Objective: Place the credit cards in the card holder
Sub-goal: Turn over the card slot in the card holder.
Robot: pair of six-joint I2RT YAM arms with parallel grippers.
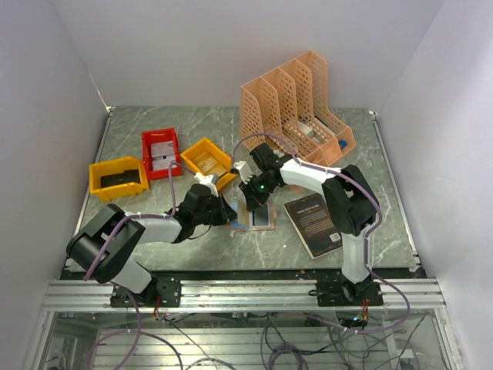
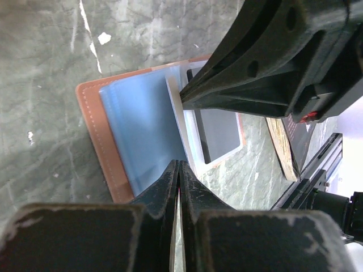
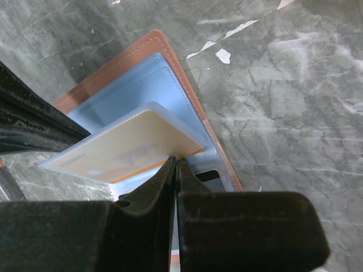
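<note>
Seen from above, a grey marbled table [image 1: 370,193] carries, at far left, a yellow plastic bin [image 1: 118,177], then a red plastic bin [image 1: 160,152], then a second yellow bin [image 1: 206,160].

Right of these, the left gripper [image 2: 178,165] is low over the table with its two black fingers pressed together. Their tips meet the near edge of a pale blue inner leaf. Whether they pinch that leaf cannot be told.

At the centre, the card holder [image 2: 142,119], a small salmon-pink leather-like wallet with blue-grey plastic faces, lies open and flat between the two grippers.

From the right, the right gripper [image 3: 174,163] has its jaws closed and seems to pinch the near edge of a tan card [image 3: 125,148], a thin flat rectangle. The card lies over the open holder, covered by a translucent blue sleeve.

Further right lies a large black book [image 1: 312,223]. Behind it stands a tall peach lattice file organizer [image 1: 296,100].

The card is probably light, stiff and smooth, so it could slip from a shallow pinch. Holding it by the trailing short edge leaves the leading edge free to slide in. The holder's thin sleeves look soft and floppy. They likely need holding at the sleeve mouth, or the whole wallet may skid on the slick table.
</note>
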